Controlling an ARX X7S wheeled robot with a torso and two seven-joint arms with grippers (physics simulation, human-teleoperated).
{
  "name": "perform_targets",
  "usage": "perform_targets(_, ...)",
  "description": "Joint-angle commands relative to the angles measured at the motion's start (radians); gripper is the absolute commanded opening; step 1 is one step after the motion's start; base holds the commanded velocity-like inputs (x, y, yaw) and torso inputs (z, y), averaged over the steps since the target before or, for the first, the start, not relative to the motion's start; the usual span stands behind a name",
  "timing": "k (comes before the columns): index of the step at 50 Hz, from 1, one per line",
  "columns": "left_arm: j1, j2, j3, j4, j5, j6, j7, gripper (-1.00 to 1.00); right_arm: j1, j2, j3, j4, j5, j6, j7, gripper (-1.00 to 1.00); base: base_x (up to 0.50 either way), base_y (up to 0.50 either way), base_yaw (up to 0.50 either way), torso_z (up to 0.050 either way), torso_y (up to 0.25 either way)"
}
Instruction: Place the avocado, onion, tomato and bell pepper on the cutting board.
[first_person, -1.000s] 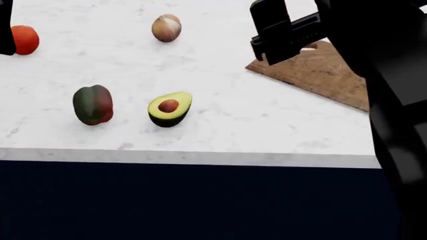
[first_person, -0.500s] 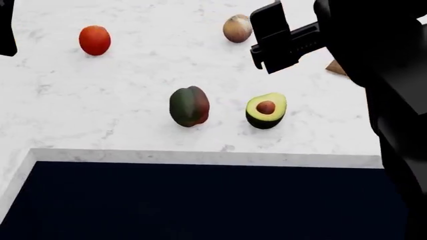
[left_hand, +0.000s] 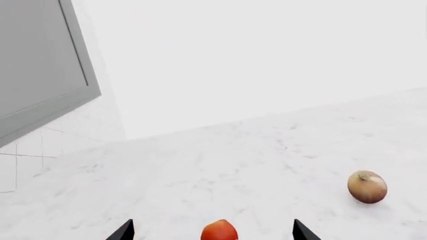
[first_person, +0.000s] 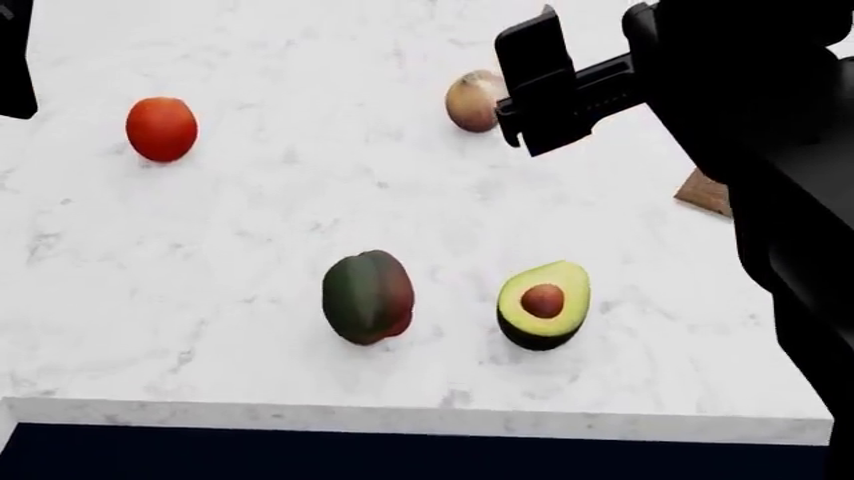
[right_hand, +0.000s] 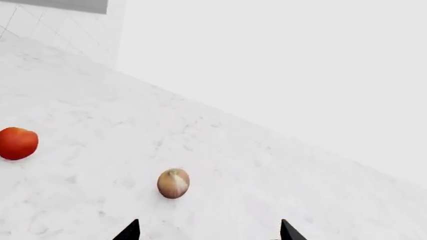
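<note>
Head view shows the bell pepper (first_person: 367, 297) and the avocado (first_person: 545, 303) lying side by side near the front edge of my white counter (first_person: 240, 230), the tomato (first_person: 162, 128) far off to the left, the onion (first_person: 474, 101) at the back beside my right arm (first_person: 747, 110), and only a corner of the cutting board (first_person: 707, 192) showing at the right. My left claw (left_hand: 212, 231) is spread wide and empty, with the tomato between its tips. My right claw (right_hand: 207, 230) is likewise wide apart and empty, with the onion ahead of it.
</note>
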Motion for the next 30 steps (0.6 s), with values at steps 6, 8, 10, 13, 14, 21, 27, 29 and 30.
perform_targets(6,0.002,-0.004,0.004,-0.003,-0.004,0.004,-0.003,1.0,-0.004,0.014,-0.019,0.004,0.05,-0.007,0.034,1.0,0.5,0.14,0.0,0.0,0.0)
perform_targets(8,0.002,-0.004,0.001,-0.001,-0.006,0.001,-0.003,1.0,-0.006,0.017,-0.024,0.004,0.055,-0.009,0.037,1.0,0.5,0.14,0.0,0.0,0.0)
perform_targets(10,0.004,-0.005,0.0,0.001,-0.007,-0.001,-0.004,1.0,-0.005,0.019,-0.03,0.005,0.059,-0.01,0.039,1.0,0.5,0.17,0.0,0.0,0.0)
perform_targets(13,0.006,-0.006,-0.001,0.003,-0.008,0.0,-0.004,1.0,-0.005,0.015,-0.016,0.01,0.069,-0.007,0.047,1.0,0.5,0.18,0.0,0.0,0.005)
perform_targets(14,0.007,-0.006,-0.001,0.004,-0.009,0.0,-0.004,1.0,-0.008,0.014,-0.007,0.011,0.073,-0.007,0.049,1.0,0.5,0.06,0.0,0.0,0.0)
perform_targets(21,0.001,-0.004,0.004,0.004,-0.011,-0.004,-0.008,1.0,-0.013,0.021,-0.014,0.009,0.094,-0.009,0.06,1.0,0.5,0.0,0.0,0.0,0.0)
perform_targets(27,0.003,-0.006,0.004,0.004,-0.012,-0.002,-0.009,1.0,-0.018,0.023,-0.009,0.004,0.118,-0.005,0.07,1.0,0.5,0.0,0.0,0.0,0.002)
perform_targets(29,0.004,-0.008,0.002,0.002,-0.012,0.0,-0.009,1.0,-0.019,0.027,-0.019,0.001,0.126,-0.006,0.071,1.0,0.5,0.0,0.0,0.0,0.0)
perform_targets(30,0.006,-0.008,0.002,0.002,-0.013,0.001,-0.009,1.0,-0.016,0.03,-0.025,-0.001,0.129,-0.005,0.073,1.0,0.5,0.0,0.0,0.0,0.0)
